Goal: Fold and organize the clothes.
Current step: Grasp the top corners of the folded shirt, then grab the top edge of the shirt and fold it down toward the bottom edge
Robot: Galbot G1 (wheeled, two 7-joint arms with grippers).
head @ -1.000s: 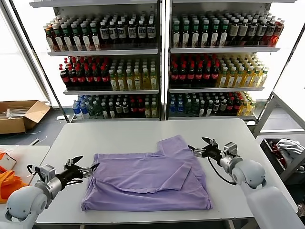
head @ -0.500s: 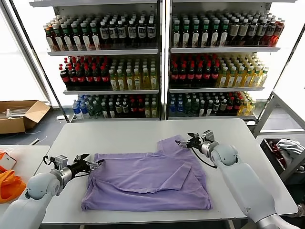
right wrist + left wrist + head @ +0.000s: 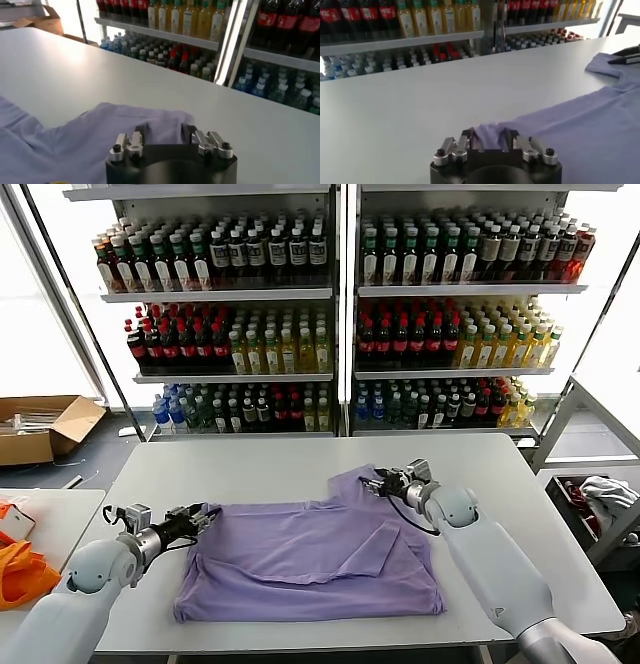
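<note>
Behind the white surface [image 3: 260, 469] stand shelves of bottled drinks [image 3: 330, 314], and on that surface lies the lavender T-shirt [image 3: 310, 559], spread roughly flat, plain side up, with one flap folded over near its middle.

Over the last second we have brought both arms in from the outer sides of the T-shirt to its far corners. Our left pincer [image 3: 200, 515] now sits at the far left corner of the T-shirt, where a second ago it hung just off the left edge; the left wrist view shows a point of purple cloth running in between its two fingers [image 3: 470, 141], which stand a little apart around it. They have not clamped yet. Our right pincer [image 3: 381, 483] has swung in from beside the T-shirt to its raised far right corner, and the right wrist view shows the fabric edge lying between fingers that are likewise part-open.

We judge both corners are now lined up for a paired grasp, so the next fold can begin once the fingers close.
</note>
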